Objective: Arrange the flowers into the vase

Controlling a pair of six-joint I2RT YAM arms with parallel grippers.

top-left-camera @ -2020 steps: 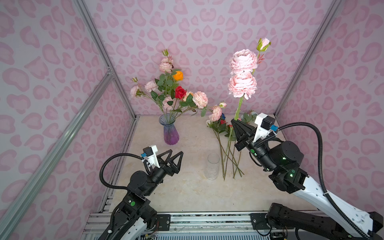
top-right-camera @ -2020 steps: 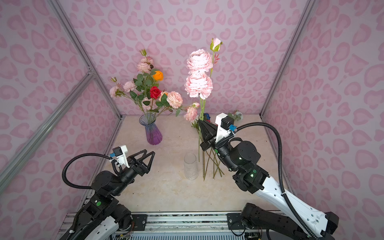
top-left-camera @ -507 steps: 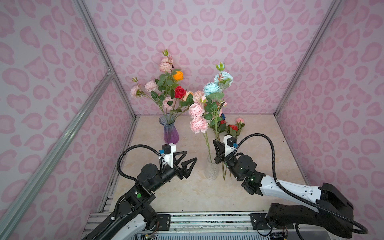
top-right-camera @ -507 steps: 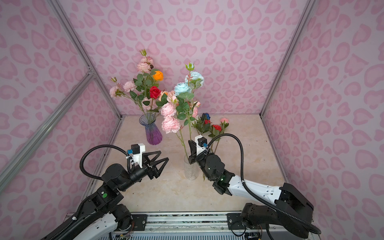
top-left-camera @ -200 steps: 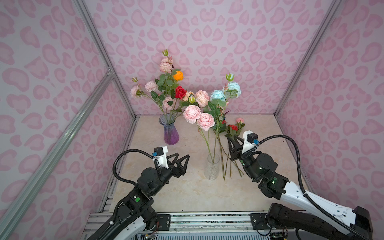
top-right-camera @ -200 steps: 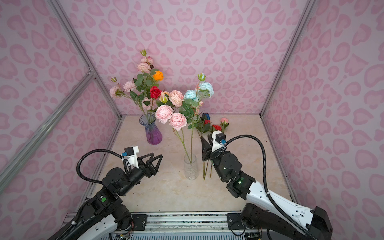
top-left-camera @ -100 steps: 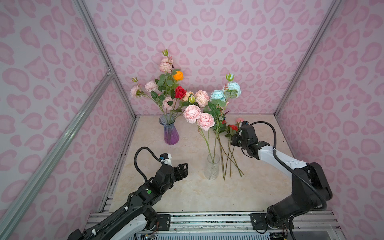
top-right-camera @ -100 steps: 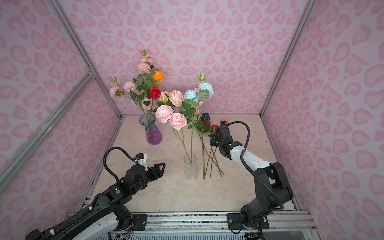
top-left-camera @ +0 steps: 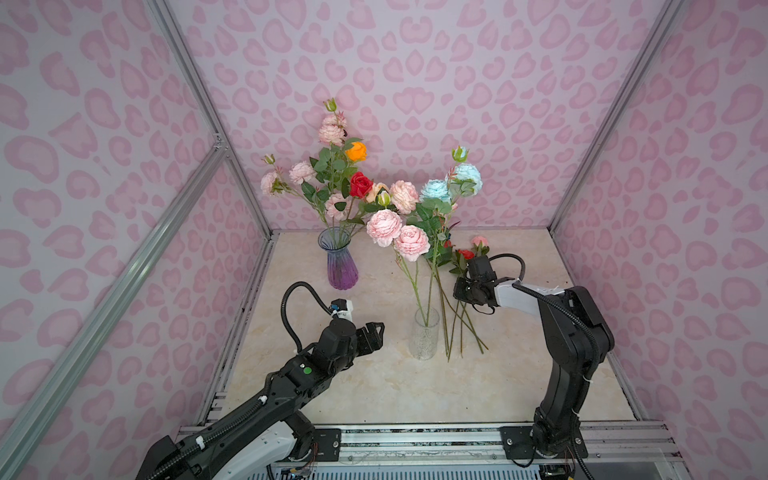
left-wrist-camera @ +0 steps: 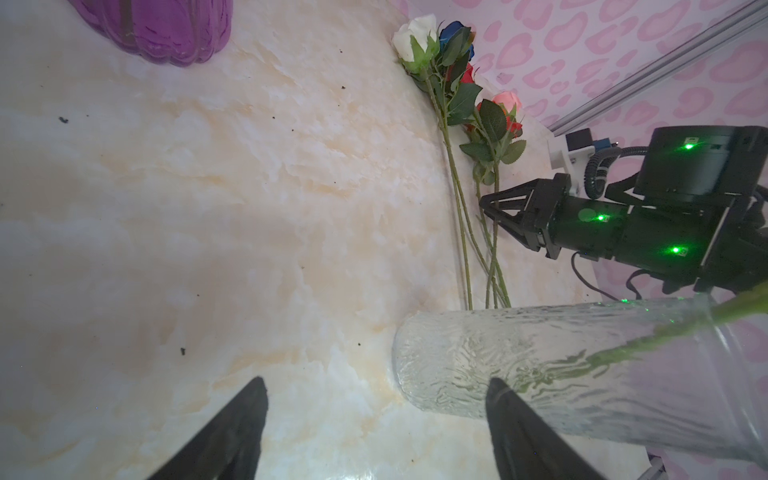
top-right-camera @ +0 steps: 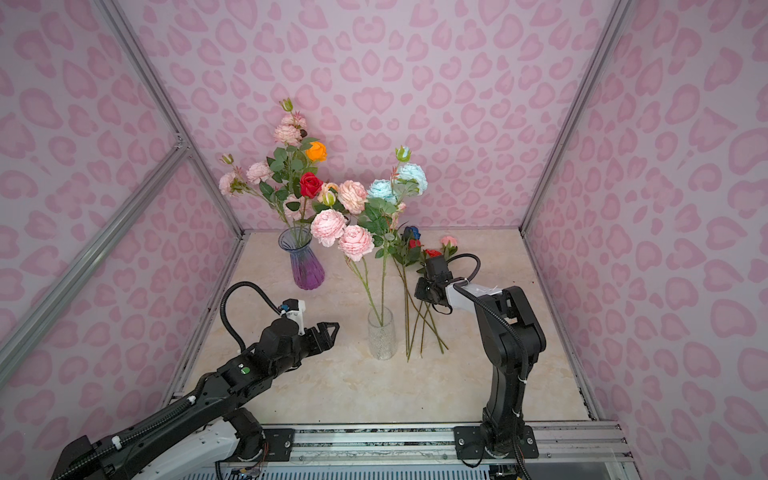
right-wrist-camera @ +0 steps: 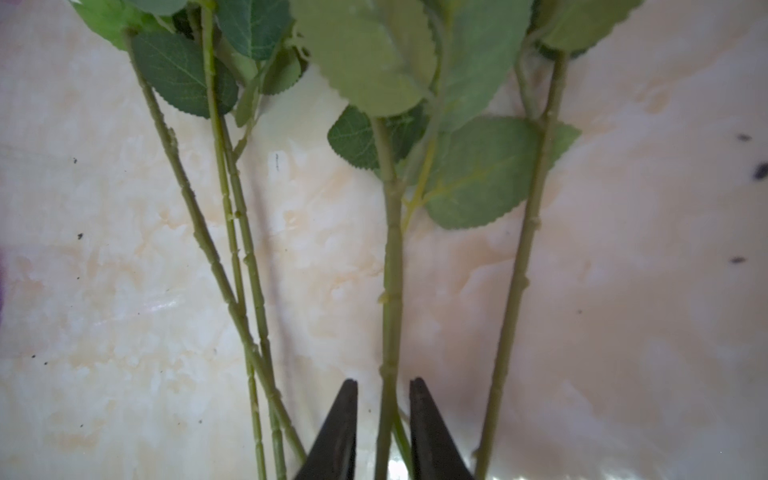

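A clear glass vase (top-left-camera: 426, 338) (top-right-camera: 381, 336) (left-wrist-camera: 540, 365) stands mid-table and holds two tall stems, with pink peonies (top-left-camera: 384, 226) and light-blue blooms (top-left-camera: 467, 176) on top. Loose flowers (top-left-camera: 453, 328) (top-right-camera: 415, 328) lie just right of it; red, pink, blue and white heads (left-wrist-camera: 415, 35) point to the back wall. My right gripper (top-left-camera: 459, 291) (top-right-camera: 419, 293) (right-wrist-camera: 383, 382) is down on these stems. Its jaws straddle one green stem (right-wrist-camera: 390, 249) closely, with a slim gap on each side. My left gripper (top-left-camera: 376, 328) (top-right-camera: 330, 328) (left-wrist-camera: 376, 382) hangs open and empty left of the glass vase.
A purple vase (top-left-camera: 341, 266) (top-right-camera: 306, 270) at the back left holds a bouquet of pink, red and orange blooms (top-left-camera: 356, 151). Pink patterned walls close in three sides. A metal rail (top-left-camera: 415, 432) runs along the table's front edge.
My right arm has swung from the front down onto the loose stems, and its jaws have opened a little round one stem. My left arm has lowered and edged toward the glass vase.
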